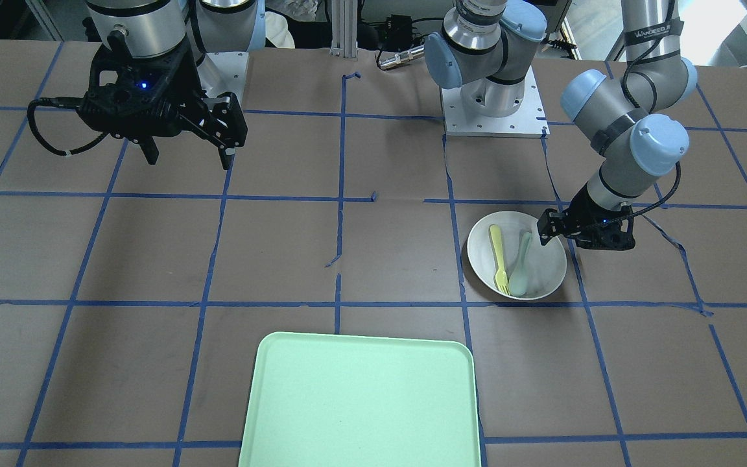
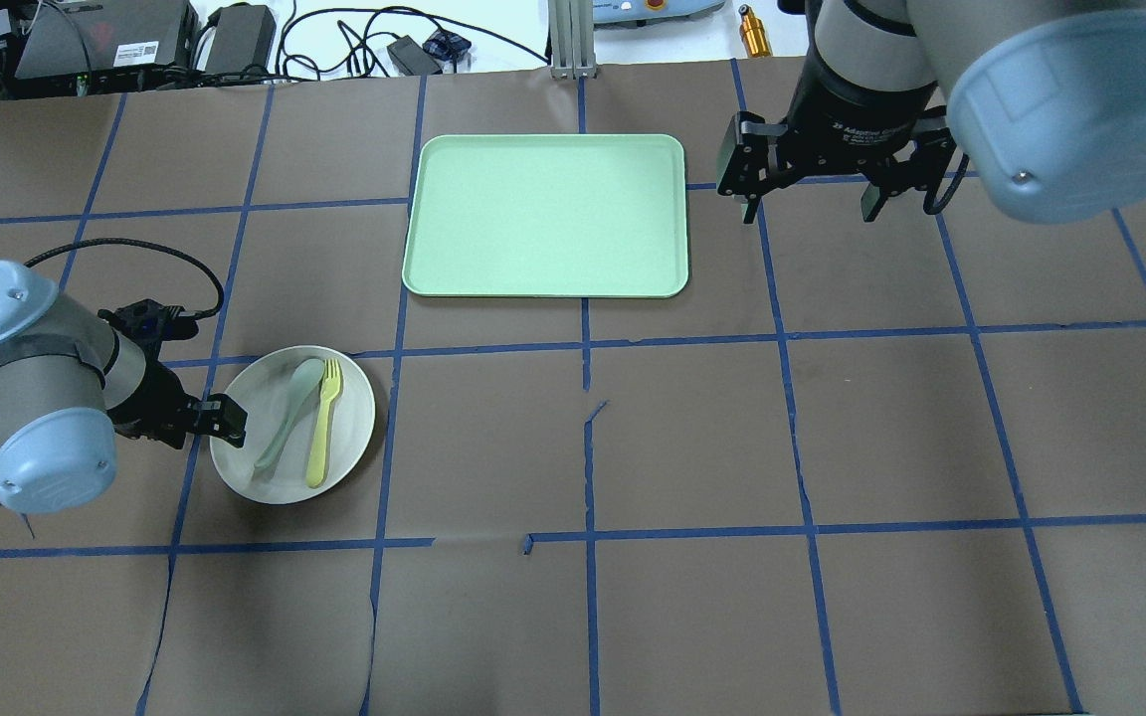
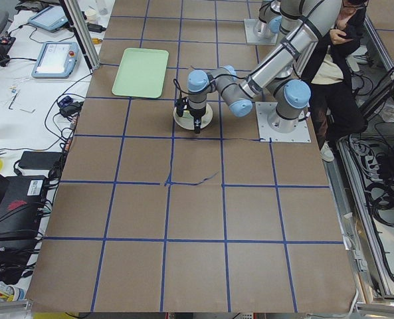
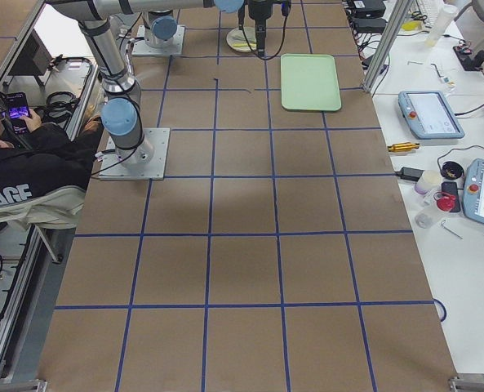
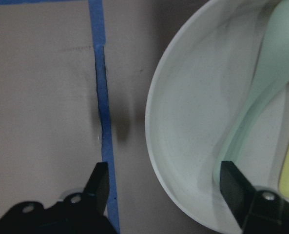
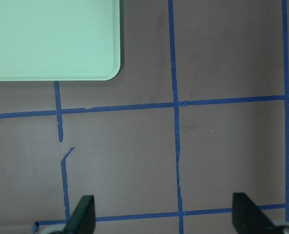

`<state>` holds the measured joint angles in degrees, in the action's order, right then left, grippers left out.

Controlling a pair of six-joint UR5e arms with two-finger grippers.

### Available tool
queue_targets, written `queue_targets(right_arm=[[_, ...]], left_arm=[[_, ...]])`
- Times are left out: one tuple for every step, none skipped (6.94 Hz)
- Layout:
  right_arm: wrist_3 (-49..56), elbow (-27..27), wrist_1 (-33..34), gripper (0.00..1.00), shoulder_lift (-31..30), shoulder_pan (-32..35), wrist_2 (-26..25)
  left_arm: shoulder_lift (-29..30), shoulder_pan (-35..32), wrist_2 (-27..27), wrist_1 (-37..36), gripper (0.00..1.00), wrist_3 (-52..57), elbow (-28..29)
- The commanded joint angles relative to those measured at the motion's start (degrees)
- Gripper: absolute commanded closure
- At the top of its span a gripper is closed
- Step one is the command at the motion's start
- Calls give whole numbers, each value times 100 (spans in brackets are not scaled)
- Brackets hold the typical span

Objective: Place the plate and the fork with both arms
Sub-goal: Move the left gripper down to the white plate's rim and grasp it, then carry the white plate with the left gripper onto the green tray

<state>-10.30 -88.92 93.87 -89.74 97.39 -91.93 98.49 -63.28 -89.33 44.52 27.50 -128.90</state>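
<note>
Barely begun, I'd say: left tool (image 5: 164, 176) spread astride the plate's (image 2: 350, 406) nine-o'clock rim, fork (image 2: 321, 426) lying inside; right tool (image 2: 812, 204) hangs spread, empty.

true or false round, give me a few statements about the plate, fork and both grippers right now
1. The fork lies in the plate. True.
2. The plate sits on the tray. False: it is on the table, apart from the tray.
3. The left gripper is open, straddling the plate's rim. True.
4. The right gripper holds the spoon. False: it is open and holds nothing; the spoon lies in the plate beside the fork.
</note>
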Motion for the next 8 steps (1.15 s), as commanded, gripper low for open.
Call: queue_targets(right_arm=[[-7,-11,0,0,0,-1,8],[-7,-11,0,0,0,-1,8],[-7,-11,0,0,-9,7,0],[-16,-11,0,0,-9,-1,8],[-16,-11,0,0,-9,-1,0],[-25,-20,0,0,-9,7,8],[-25,-20,0,0,-9,8,0],[-16,-20,0,0,-9,8,0]], left_arm=[[320,9,-49,-373,65,-60,5],[338,9,-58,-348,100,-52,40],[329,0,-58,-321,100,-78,67],[321,-26,-6,-286,100,-130,93],[294,-79,73,19,100,-261,267],[268,-140,474,683,100,-376,730],[355,-254,956,1403,100,-525,1283],[477,-499,1597,1819,100,-839,1723]])
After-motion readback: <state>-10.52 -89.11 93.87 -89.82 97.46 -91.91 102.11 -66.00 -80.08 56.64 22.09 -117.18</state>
